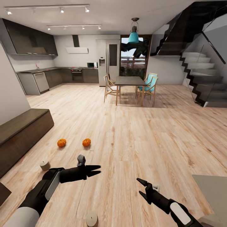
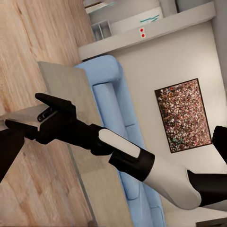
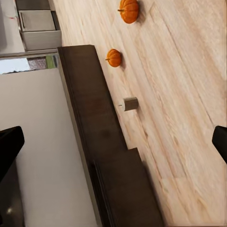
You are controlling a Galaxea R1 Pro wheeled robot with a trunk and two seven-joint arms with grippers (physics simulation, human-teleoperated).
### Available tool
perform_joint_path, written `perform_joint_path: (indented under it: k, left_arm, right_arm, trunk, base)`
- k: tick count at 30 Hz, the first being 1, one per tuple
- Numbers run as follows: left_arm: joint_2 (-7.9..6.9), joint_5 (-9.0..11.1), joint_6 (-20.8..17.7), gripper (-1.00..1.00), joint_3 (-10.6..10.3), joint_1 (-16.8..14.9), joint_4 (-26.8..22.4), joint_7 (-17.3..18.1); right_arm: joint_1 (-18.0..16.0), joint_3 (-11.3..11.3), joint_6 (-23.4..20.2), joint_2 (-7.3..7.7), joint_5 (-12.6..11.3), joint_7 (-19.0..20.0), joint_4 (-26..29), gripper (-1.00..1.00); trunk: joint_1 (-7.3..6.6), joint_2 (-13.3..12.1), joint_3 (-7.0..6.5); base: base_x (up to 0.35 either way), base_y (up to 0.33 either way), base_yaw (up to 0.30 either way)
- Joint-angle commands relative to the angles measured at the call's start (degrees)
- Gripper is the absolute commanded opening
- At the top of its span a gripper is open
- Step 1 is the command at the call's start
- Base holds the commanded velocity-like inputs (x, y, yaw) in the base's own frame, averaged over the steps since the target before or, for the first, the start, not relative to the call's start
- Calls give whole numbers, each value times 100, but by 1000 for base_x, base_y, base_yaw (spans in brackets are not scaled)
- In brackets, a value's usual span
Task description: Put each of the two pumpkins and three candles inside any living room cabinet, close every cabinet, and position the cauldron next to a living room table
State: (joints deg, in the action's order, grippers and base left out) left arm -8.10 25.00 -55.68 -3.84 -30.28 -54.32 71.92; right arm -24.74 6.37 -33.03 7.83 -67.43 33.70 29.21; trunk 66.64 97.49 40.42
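Two pumpkins on wood floor, near cabinet at left wall. Candles on floor — one near cabinet, one at frame bottom. Left gripper open, empty. Right gripper parted, empty. Grey table corner at right.

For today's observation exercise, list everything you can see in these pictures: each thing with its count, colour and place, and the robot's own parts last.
pumpkins: two, orange, on the floor before the cabinet
candles: two, grey-beige, on the floor near the arms
cabinet: one, dark brown, along the left wall
low table: one, grey, at right
dining table: one, dark, with chairs, far back
sofa: one, light blue, beyond the low table
left gripper: black, over the floor
right gripper: black, open
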Motion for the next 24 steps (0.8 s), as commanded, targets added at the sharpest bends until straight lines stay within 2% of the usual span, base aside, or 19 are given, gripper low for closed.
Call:
perform_joint_path:
  k: [1, 2, 5, 8, 9, 10, 13, 14, 15, 16, 17, 20, 21, 22, 24]
  left_arm:
    - [-29, 21, -41, 100, -11, -4, 0, -5]
    - [-37, 20, -41, 100, -4, -4, 0, -13]
    - [-111, 16, -40, 100, 147, -4, 0, -227]
    - [-201, 20, -39, 100, 497, -8, -1, -880]
    - [-243, 21, -39, 100, 668, -10, -26, -1296]
    - [-254, 20, -39, 100, 713, -11, -35, -1439]
    - [-286, 15, -35, 100, 869, -69, -61, -2464]
    - [-291, 20, -32, 100, 892, -101, -64, -2880]
    - [-291, 30, -17, 100, 948, -131, -67, -3509]
    - [-290, 34, 18, 100, 1007, -146, -68, -3906]
    - [-290, 35, 45, 100, 1037, -151, -70, -4091]
    - [-285, 29, 330, 100, 1136, -166, -46, -5058]
    - [-282, 26, 397, 100, 1144, -167, -32, -5201]
    - [-268, 25, 628, 100, 1159, -169, 44, -5599]
    - [-242, 13, 985, 100, 1162, -170, 272, -5985]
  right_arm:
    - [-4, 27, 3, 3, -42, -140, -10, 100]
    - [-4, 28, 9, 2, -44, -236, -16, 100]
    - [-4, 35, 26, -4, -40, -1061, -46, 100]
    - [-4, 39, 37, -15, -31, -2472, -52, 100]
    - [-4, 39, 64, -38, -24, -3054, -28, 100]
    - [-4, 40, 84, -54, -22, -3186, -19, 100]
    - [-4, 89, 475, -185, 33, -3614, -19, 100]
    - [-4, 148, 731, -241, 100, -3681, -31, 100]
    - [-4, 216, 1206, -314, 204, -3733, -41, 100]
    - [-4, 246, 1579, -356, 251, -3745, -43, 100]
    - [-4, 258, 1772, -376, 267, -3746, -42, 100]
    - [-4, 345, 2737, -568, 318, -3746, -48, 100]
    - [-4, 379, 2825, -612, 320, -3753, -54, 100]
    - [-4, 534, 2965, -733, 323, -3780, -79, 100]
    - [-4, 783, 2927, -813, 316, -3880, -118, 100]
  trunk:
    - [-1, 3, 5]
    - [-1, 3, 5]
    - [-1, 3, 5]
    - [-1, 3, 5]
    - [-1, 3, 5]
    - [-1, 3, 5]
    - [-1, 3, 5]
    - [-1, 3, 5]
    - [-1, 3, 5]
    - [-1, 3, 5]
    - [-1, 3, 5]
    - [-1, 3, 5]
    - [-1, 3, 5]
    - [-1, 3, 5]
    - [-1, 3, 5]
  base:
    - [0, 5, 0]
    - [0, 4, 0]
    - [0, 2, 0]
    - [0, 0, 0]
    - [0, 0, 0]
    - [0, 0, 0]
    - [0, 0, 0]
    - [0, 0, 0]
    - [0, 0, 0]
    - [0, 0, 0]
    - [0, 0, 0]
    - [0, 0, 0]
    - [0, 0, 0]
    - [0, 0, 0]
    - [0, 0, 0]
